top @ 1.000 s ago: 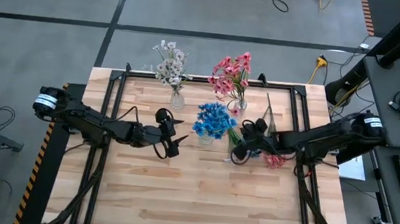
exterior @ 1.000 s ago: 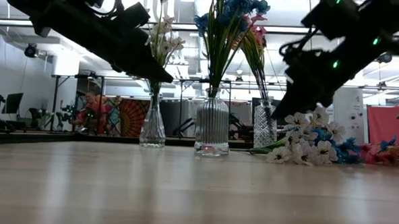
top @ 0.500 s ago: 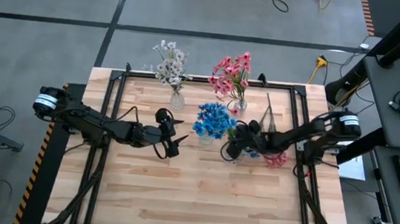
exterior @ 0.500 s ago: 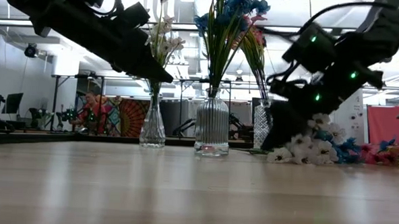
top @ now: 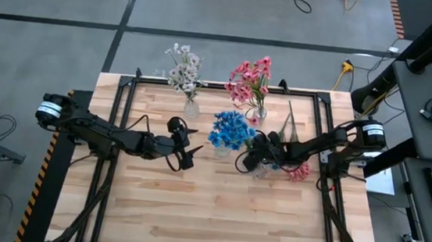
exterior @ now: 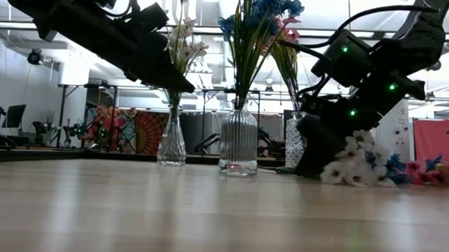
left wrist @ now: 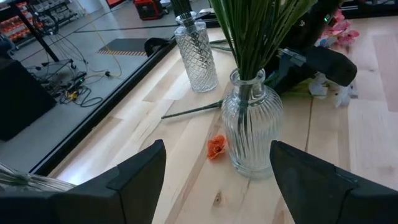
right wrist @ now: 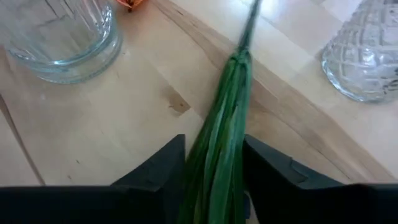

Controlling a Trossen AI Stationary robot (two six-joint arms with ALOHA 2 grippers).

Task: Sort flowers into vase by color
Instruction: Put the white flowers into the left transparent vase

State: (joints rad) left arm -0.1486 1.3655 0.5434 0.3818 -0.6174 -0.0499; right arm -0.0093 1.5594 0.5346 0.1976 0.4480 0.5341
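Three glass vases stand mid-table: one with white flowers (top: 183,73), a ribbed one with blue flowers (top: 229,130), and a diamond-cut one with pink flowers (top: 252,81). Loose flowers (top: 288,170) with white, blue and pink blossoms lie on the table to the right of the blue vase. My right gripper (top: 245,161) is down at the left end of that pile, shut on a green bundle of stems and leaves (right wrist: 219,140). In the low view it (exterior: 311,154) stands beside the white blossoms (exterior: 352,166). My left gripper (top: 186,153) hovers open, left of the blue vase (left wrist: 251,127). My right gripper pinches the green bundle of stems and leaves (right wrist: 214,163) between its two fingers (right wrist: 166,167), one on each side. It comes slanting down from the table's right side. The bundle lies on the table, and its thin stem (right wrist: 249,25) runs on past the fingertips.
A small orange blossom (left wrist: 216,146) lies loose on the wood by the blue vase's foot. Two long stems lie toward the far edge, right of the pink vase. Bare wood stretches across the near half of the table (top: 208,214).
My right gripper has come down and toward the table's left, from above the loose flowers to the table beside the blue vase. In the low view it now stands in front of the leftmost white blossoms.
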